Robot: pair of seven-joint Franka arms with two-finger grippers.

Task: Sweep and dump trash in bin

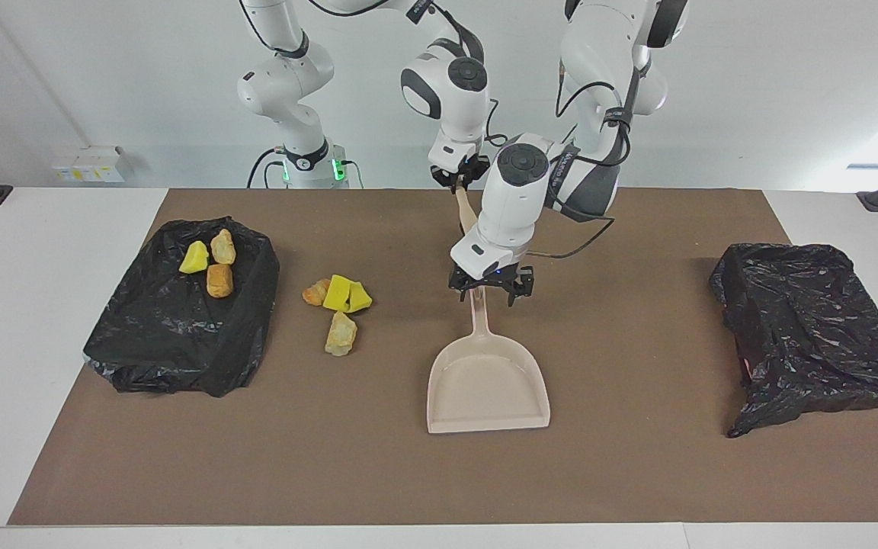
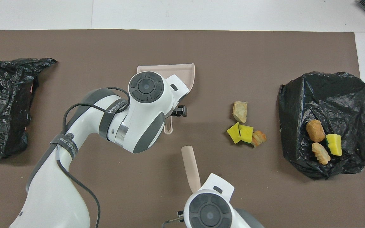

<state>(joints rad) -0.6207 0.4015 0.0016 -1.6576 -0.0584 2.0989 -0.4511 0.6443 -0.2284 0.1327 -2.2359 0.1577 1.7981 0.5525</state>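
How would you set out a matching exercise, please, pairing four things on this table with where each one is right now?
Things:
1. dustpan
2. brush
3. four loose lumps
4. three other lumps

Places:
A. in the black-lined bin at the right arm's end
B. held in the shut right end effector
C. on the mat, between the dustpan and that bin
D. flat on the mat, handle under the open left end effector

Pairs: 1-D, 2-B, 3-C, 4-A
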